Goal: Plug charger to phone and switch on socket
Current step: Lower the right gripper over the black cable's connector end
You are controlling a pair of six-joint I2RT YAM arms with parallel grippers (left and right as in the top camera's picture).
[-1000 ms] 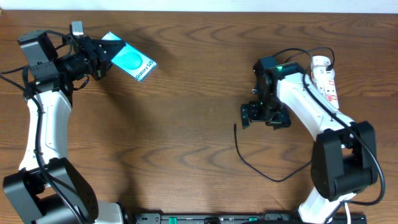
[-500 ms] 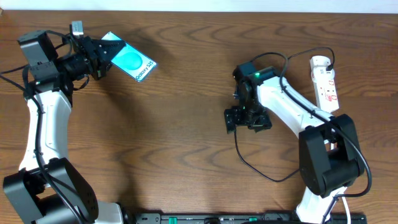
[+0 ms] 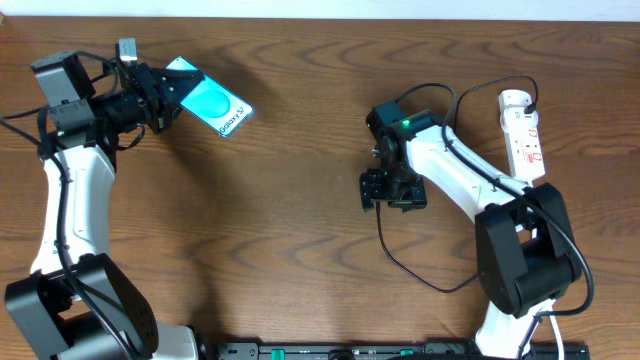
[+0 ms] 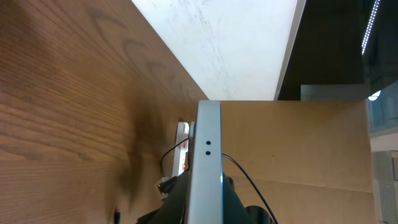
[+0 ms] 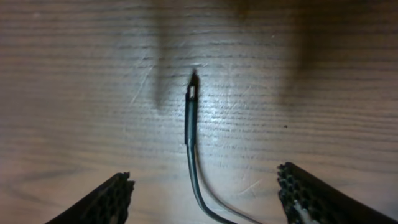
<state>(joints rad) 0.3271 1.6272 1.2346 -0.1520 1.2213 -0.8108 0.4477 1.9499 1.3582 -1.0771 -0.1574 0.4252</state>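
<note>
Brown wood-grain table (image 3: 300, 130) across the whole overhead view. At upper left, pinched by one end between the pressed-together fingers of the left gripper (image 3: 168, 93): the phone (image 3: 210, 103), tilted, cyan screen facing up, shadow thrown on the wood to its right. Seen edge-on up the middle of the left wrist view (image 4: 207, 162): pale frame, two small holes, dark gripper parts at its base.

Right of centre in the overhead view: right gripper (image 3: 392, 192) down close to the table, fingers (image 5: 112, 198) spread wide and gripping nothing. Between them, flat on the wood, clear of both: connector tip (image 5: 191, 93) of the charger (image 3: 384, 245), pointing toward the top of the right wrist view. From the tip, thin black cable curving away toward the lower right of the overhead view.

At far right, toward the top: white socket (image 3: 523, 125) with red marks, lying lengthwise, well apart from the phone.
</note>
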